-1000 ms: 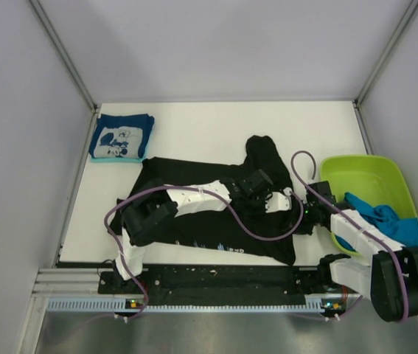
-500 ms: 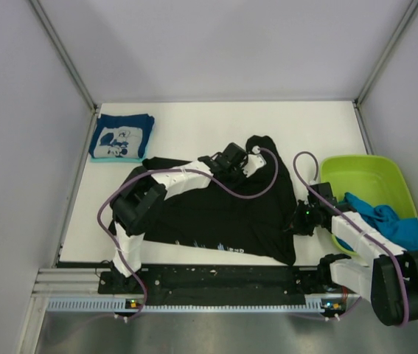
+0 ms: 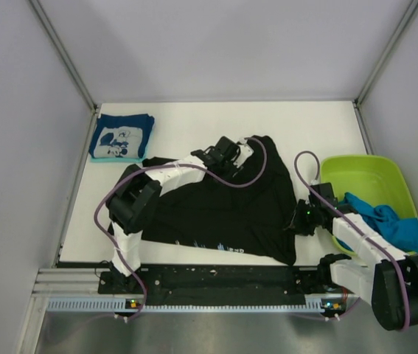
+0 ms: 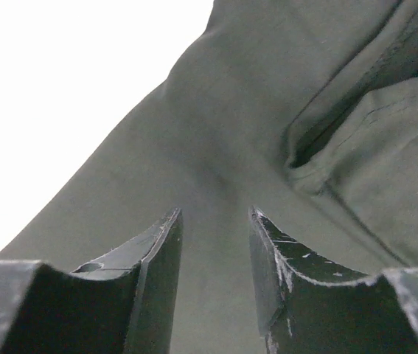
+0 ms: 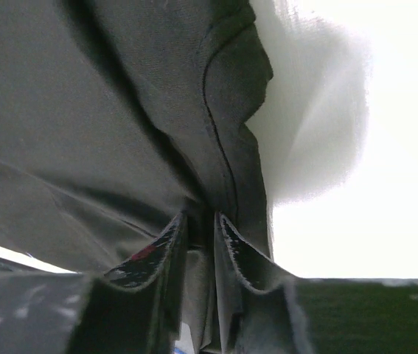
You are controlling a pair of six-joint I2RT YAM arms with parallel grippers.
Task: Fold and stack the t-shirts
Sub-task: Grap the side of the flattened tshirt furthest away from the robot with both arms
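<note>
The large black t-shirt [image 3: 216, 214] lies spread across the middle of the table. My left gripper [image 3: 221, 153] hovers over its far edge, jaws open with only black cloth [image 4: 267, 110] showing below them [image 4: 214, 215]. My right gripper [image 3: 298, 220] is slightly open at the black shirt's right edge, and cloth is no longer pinched between its fingers [image 5: 200, 218]. A folded navy t-shirt [image 3: 122, 137] with a white cartoon graphic lies at the far left corner. Bright blue t-shirts [image 3: 385, 221] lie in the tub.
The lime-green plastic tub [image 3: 363, 175] stands at the right edge of the table, next to my right arm. Grey walls close in the table on the left, right and back. Purple cables loop over both arms.
My left gripper has moved from beside the right gripper back and left to the shirt's far edge. The shirt's far right part is spread wider. The right gripper has stayed put.
</note>
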